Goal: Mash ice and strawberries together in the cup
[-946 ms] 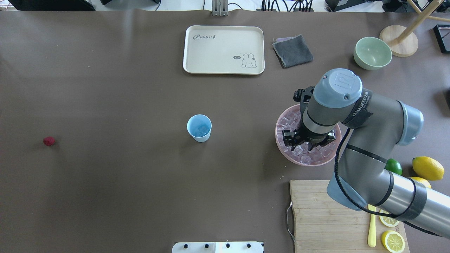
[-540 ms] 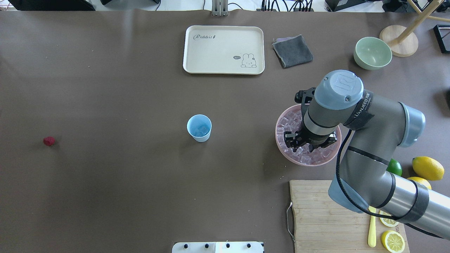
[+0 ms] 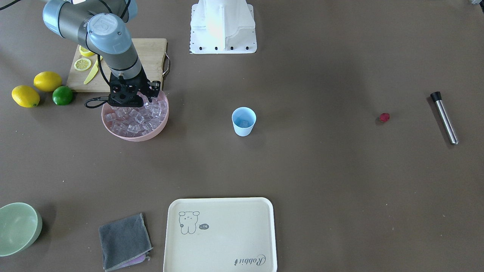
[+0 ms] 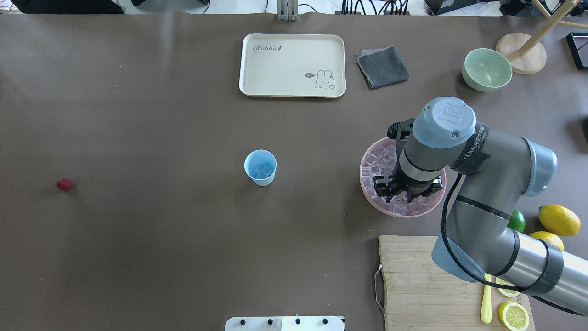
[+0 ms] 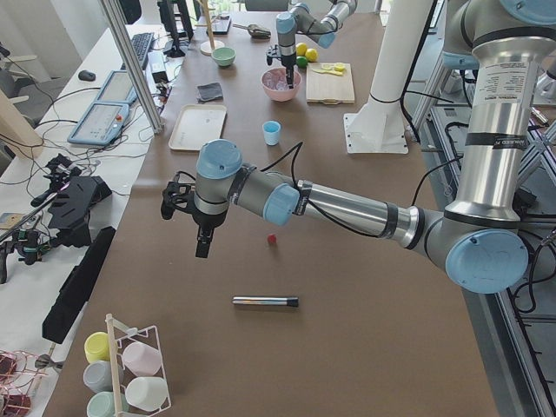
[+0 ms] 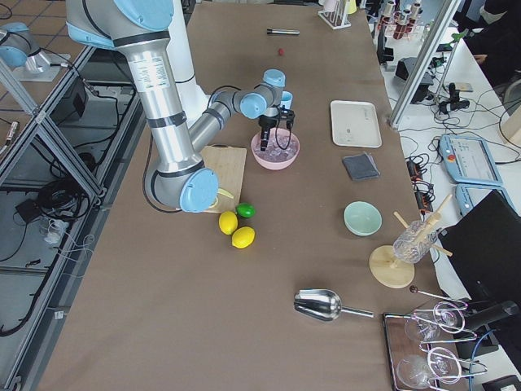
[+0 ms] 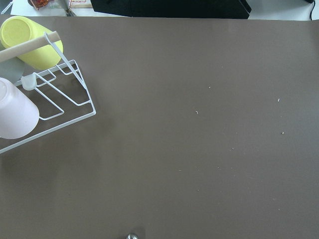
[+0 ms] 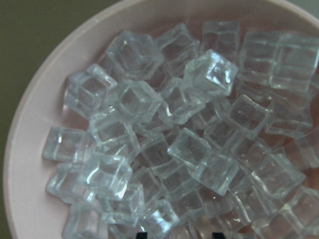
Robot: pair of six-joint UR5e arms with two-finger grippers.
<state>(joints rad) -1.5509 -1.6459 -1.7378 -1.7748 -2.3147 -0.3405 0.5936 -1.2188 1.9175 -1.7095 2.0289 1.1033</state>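
Ice heaped in pink bowl, on the robot's right side of the table. Right gripper points straight down into the bowl, tips at the level of the top cubes. Wrist view: two dark fingertips at the bottom edge, set apart at a moderate gap, with cubes packed beneath and between them. Whether a cube is pinched cannot be told.

Cup upright near the table's middle, well apart from bowl and gripper, on the gripper's left. At least one cube lies in its bottom.

Strawberry alone on bare table far out on the robot's left, well apart from the cup, with the cup between it and the bowl. Steel rod with a black cap lies flat beyond it, nearer the table's end.

Left gripper hangs above the table near the cup rack, fingers pointing down. It is fully open.
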